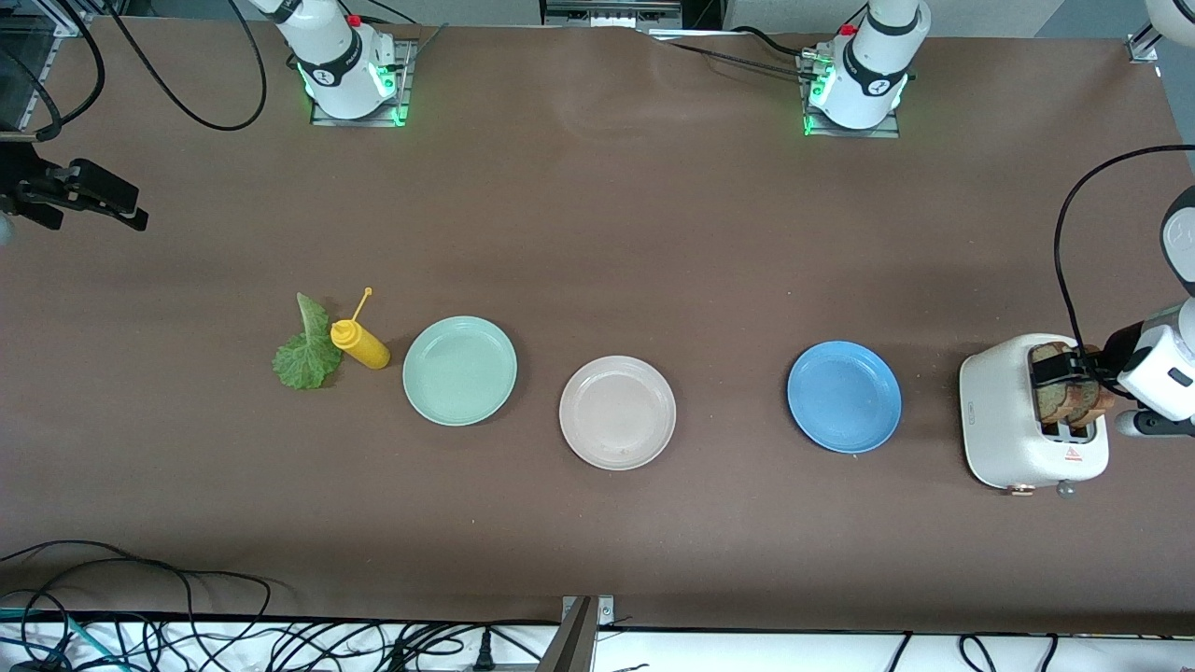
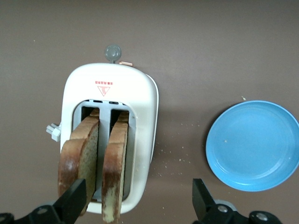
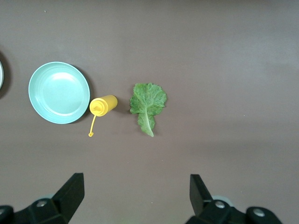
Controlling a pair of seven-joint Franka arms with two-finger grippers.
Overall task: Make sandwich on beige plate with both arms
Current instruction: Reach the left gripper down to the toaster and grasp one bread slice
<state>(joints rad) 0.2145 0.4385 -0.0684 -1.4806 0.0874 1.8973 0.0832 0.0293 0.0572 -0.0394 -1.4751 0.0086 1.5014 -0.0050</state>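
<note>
Two brown bread slices (image 2: 79, 154) (image 2: 114, 163) stand upright in the slots of a white toaster (image 1: 1013, 420) at the left arm's end of the table. My left gripper (image 2: 138, 198) hangs open just above the toaster (image 2: 140, 93) and the bread (image 1: 1074, 397), holding nothing; one fingertip (image 2: 74, 198) overlaps the outer slice. The green lettuce leaf (image 1: 303, 359) (image 3: 148, 105) lies flat toward the right arm's end. The beige plate (image 1: 617, 412) sits bare mid-table. My right gripper (image 1: 93, 201) (image 3: 135, 191) waits open over bare table at the right arm's end.
A yellow squeeze bottle (image 1: 359, 343) (image 3: 103, 105) lies on its side between the lettuce and a mint-green plate (image 1: 459, 370) (image 3: 59, 92). A blue plate (image 1: 844, 396) (image 2: 254, 144) sits between the beige plate and the toaster. Cables run along the table's near edge.
</note>
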